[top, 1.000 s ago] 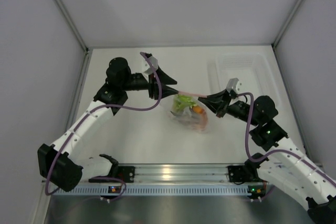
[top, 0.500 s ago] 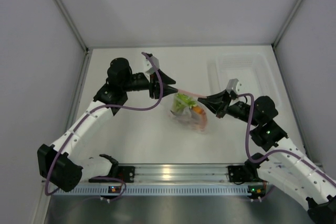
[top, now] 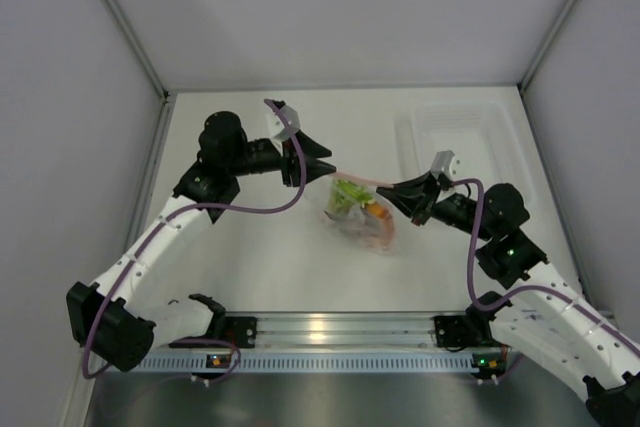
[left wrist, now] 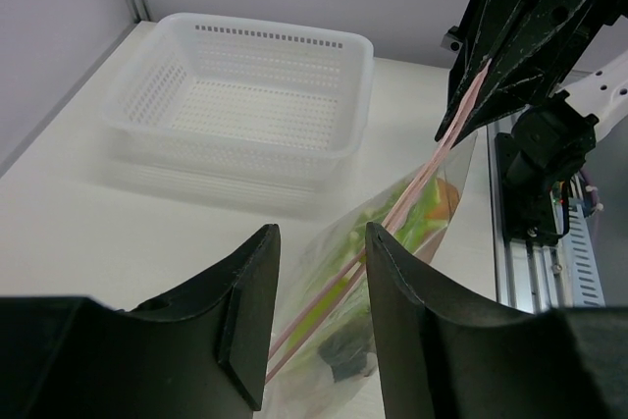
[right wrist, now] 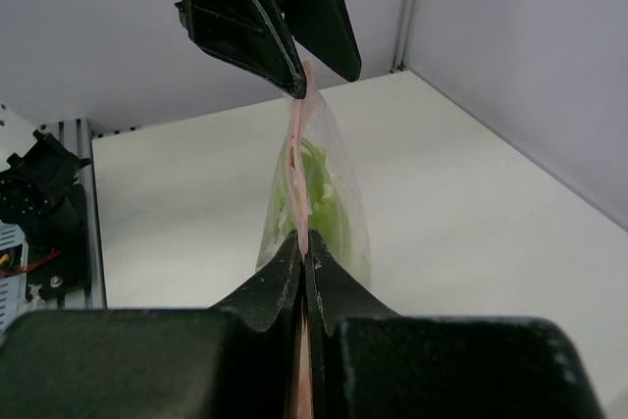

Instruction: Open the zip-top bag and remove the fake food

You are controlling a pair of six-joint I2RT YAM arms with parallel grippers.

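Pink is the colour of the strip (top: 358, 179) along the top of the bag (top: 362, 222). From above, the bag is seen over the middle of the table (top: 250, 247), between the two arms. The right end of the strip is pinched by the right gripper (top: 384, 189), whose jaws are pressed together on it. The left gripper (top: 330, 162) is placed at the left end, with its jaws spread. Green and orange toy food (top: 350, 195) can be seen inside the bag. A clear basket (top: 480, 142) is set at the far right.

From the left wrist, a gap is seen between the jaws of the left gripper (left wrist: 321, 233), and the strip (left wrist: 412, 183) is run into that gap. It cannot be told whether the strip is touched by either jaw.

From the right wrist, the strip is seen squeezed flat in the right gripper (right wrist: 304, 242).

The task is judged to be near its start. The bag looks shut or hardly parted, and all the toy food is inside. The bag is yet to be pulled open and the food taken out. No words or labels can be read.
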